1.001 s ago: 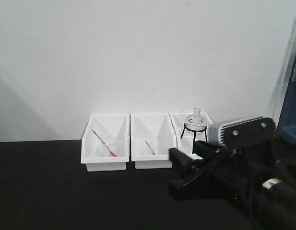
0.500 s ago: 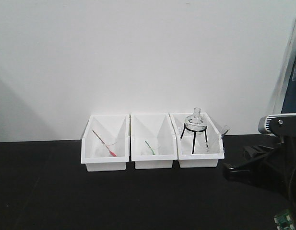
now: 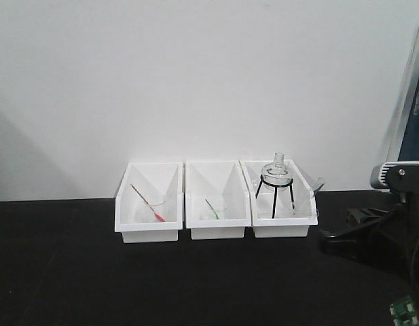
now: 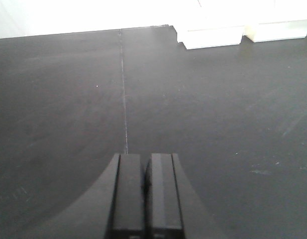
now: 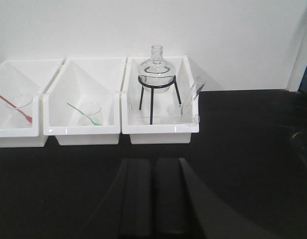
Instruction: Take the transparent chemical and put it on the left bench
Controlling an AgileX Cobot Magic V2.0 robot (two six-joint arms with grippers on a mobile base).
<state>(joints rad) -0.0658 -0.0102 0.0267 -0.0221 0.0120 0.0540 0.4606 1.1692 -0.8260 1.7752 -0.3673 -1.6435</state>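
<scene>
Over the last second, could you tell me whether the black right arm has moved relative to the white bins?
Yes. The black right arm has pulled back rightward, uncovering the right-hand white plastic bin it previously overlapped.

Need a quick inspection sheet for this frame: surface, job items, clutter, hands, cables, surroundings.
Surface: black bench, bare in front of the bins.
Job's things: clear pipette leaning in a beaker in the right bin, tip above the rim.
Clutter: flask on a tripod in the same bin; green pipette in the middle bin; red pipette in the left bin.
Hands: left hand shut, empty, over bare bench; right hand shut, empty, facing the right bin.
Cables: dark cabling at the arm, far right.
Surroundings: white wall.
</scene>
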